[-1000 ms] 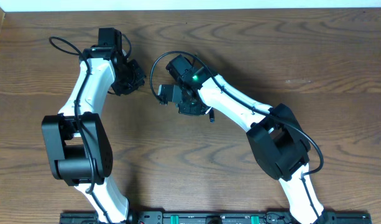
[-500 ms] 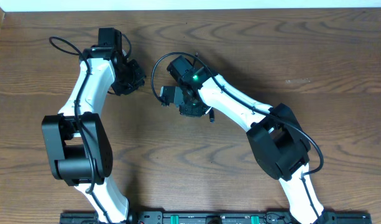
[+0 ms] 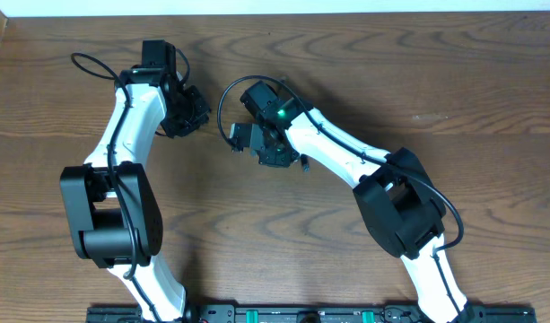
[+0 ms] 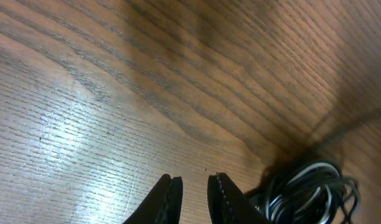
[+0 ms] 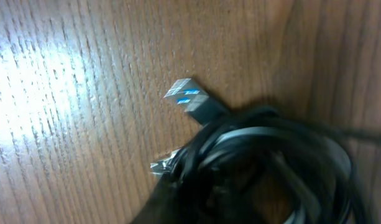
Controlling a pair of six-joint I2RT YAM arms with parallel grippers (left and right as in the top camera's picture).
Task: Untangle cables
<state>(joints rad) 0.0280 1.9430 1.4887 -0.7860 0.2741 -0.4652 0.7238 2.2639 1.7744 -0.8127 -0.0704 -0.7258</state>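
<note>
**Secure one strand before pulling**

The cables (image 5: 265,155) sit bundled on the tabletop (image 4: 84,93) beneath the right fingers (image 3: 273,154); whether those grip, I cannot tell. The left fingers (image 4: 169,198), nearly closed and empty, should pinch one outer strand, then draw slowly.

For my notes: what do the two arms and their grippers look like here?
Both the left arm and right arm have white links, black joint housings and a thin black cord looping near the wrist. The right one shows a green light. The left gripper has dark, tapered fingers.
</note>
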